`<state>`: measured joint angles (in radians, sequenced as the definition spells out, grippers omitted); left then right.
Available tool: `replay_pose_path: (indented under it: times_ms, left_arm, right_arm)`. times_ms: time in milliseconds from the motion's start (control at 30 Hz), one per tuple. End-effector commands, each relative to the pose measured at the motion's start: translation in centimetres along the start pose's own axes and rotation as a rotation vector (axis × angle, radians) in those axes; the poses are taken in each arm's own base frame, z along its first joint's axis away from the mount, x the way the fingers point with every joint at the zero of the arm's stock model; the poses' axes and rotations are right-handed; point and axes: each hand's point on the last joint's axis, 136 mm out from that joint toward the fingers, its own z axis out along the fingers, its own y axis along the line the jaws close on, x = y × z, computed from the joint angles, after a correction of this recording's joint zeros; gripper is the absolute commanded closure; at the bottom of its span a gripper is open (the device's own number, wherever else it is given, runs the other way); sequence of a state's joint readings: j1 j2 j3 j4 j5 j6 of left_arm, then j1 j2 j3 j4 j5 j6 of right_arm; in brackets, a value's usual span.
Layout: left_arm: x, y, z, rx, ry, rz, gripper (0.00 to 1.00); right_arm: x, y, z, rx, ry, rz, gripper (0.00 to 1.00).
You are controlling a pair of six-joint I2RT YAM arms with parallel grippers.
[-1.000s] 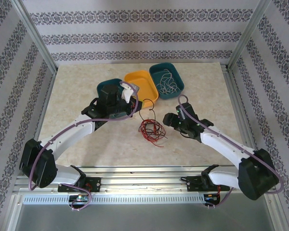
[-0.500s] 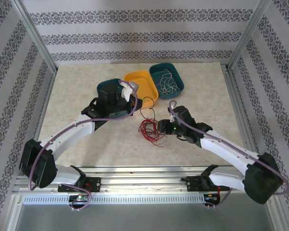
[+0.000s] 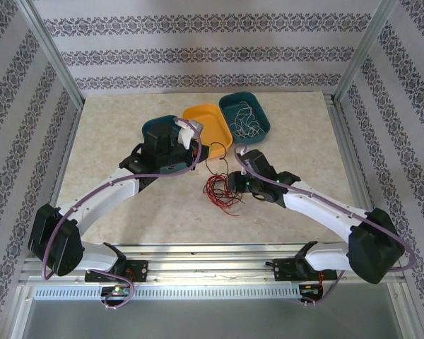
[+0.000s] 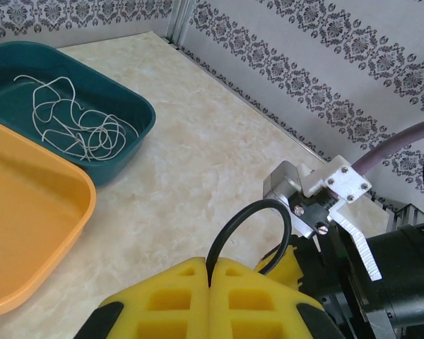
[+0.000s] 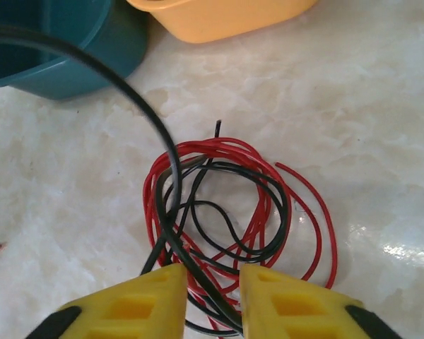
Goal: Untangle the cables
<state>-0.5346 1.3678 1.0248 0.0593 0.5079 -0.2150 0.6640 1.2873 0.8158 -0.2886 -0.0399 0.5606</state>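
The right gripper (image 5: 212,282) has swung onto the red-and-black tangle (image 3: 220,188) just in front of the orange tray (image 3: 208,123), jaws narrowing round its strands but unclamped, while the left gripper (image 4: 210,282) stays clenched on the black cable (image 4: 230,224), so separation can likely begin

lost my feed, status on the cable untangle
Left gripper shut on black cable. Right gripper open, straddling red-black tangle. White cable in teal tray. Nothing blocking.
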Motion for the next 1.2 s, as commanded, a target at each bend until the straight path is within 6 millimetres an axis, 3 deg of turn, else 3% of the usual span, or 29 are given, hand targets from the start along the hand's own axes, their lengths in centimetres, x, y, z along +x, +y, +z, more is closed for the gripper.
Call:
replay_pose_path:
  times_ms: [0,133,333,500,733,1167]
  left_arm:
    - [-1.7,-0.6,-0.9,0.012,-0.067,0.012,1.00]
    - [-2.0,-0.1,-1.3,-0.025,-0.080,0.002,1.00]
    - [-1.9,2.9,-2.8,-0.223,-0.090,-0.040,1.00]
    - [-2.6,6.3,-5.7,-0.428,-0.133,-0.064,1.00]
    - [-4.3,9.1,-10.6,-0.589,-0.206,-0.067,1.00]
    - [-9.1,8.2,-16.1,-0.686,-0.342,0.044,1.00]
  right_arm:
    - [-0.3,-0.3,0.3,0.044,0.004,-0.019,0.87]
    - [-0.1,-0.6,0.4,0.062,0.011,-0.020,1.00]
    - [-0.9,-1.7,-2.0,0.098,-0.069,-0.018,1.00]
    - [-0.4,-3.2,-3.2,0.125,-0.071,0.003,1.00]
    - [0.6,-4.8,-3.8,0.144,-0.066,0.047,1.00]
    - [1.6,-7.5,-3.9,0.241,-0.055,0.109,1.00]
